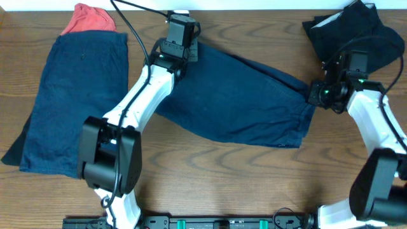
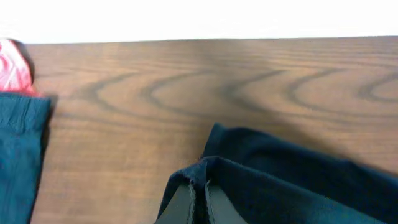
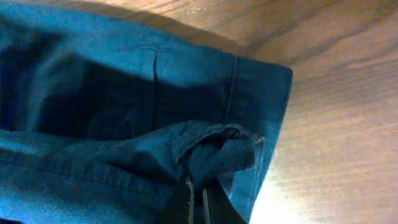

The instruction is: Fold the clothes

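From above, a pair of navy shorts is held spread across the middle of the counter, stretched between the two arms. This is probably so that both ends can be moved together for a fold. The left arm reaches in a long diagonal from the near edge to the shorts' far left corner. The right arm bends in from the near right to meet their right edge. Off to the left lies a flat navy garment, seemingly done and set aside, with a red garment at its far end. A black heap sits at the far right, likely waiting its turn.

In the left wrist view, the left pincer is closed on a raised ridge of the shorts' cloth. It sits well above the counter and points toward the far edge, with bare wood ahead of it.

In the right wrist view, the right pincer is pinched tight on a bunched bit of hem near the corner. It is angled down at the cloth, and the rest of the shorts hangs in raised folds beyond it.
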Available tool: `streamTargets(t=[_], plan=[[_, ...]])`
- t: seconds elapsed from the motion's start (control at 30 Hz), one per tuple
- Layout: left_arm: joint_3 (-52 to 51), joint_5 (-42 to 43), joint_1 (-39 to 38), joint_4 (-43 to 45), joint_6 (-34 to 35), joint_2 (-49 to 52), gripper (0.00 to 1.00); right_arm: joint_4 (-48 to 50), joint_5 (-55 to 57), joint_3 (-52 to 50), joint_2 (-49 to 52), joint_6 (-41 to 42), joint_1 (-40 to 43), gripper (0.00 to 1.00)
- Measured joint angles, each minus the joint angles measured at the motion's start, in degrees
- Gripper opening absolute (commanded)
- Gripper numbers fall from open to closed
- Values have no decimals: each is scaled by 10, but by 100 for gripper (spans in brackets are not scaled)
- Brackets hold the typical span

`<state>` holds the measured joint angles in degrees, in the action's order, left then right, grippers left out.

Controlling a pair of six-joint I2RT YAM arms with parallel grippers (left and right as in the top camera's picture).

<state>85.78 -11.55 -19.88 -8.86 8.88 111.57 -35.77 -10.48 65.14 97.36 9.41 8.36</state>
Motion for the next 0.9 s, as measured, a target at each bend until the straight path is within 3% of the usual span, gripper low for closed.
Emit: streamTargets(t=[0.43,0.7,0.73,0.8,0.83,0.87,0.9], plan=[[0,-8,0,151,-12,106,6,70,6,0,35,0,0,1],[0,-7,0,181,-12,136,6,108,33,0,35,2,0,2],[0,-7,0,182,-12,136,11,113,37,0,35,2,0,15],[0,-8,0,184,-18,136,52,127,47,0,35,7,0,62],[0,-10,1,184,-14,136,82,135,56,0,35,4,1,78],[0,-12,2,185,-14,136,99,143,64,0,35,4,2,86],[0,-14,4,185,-14,136,98,151,73,0,35,4,3,90]])
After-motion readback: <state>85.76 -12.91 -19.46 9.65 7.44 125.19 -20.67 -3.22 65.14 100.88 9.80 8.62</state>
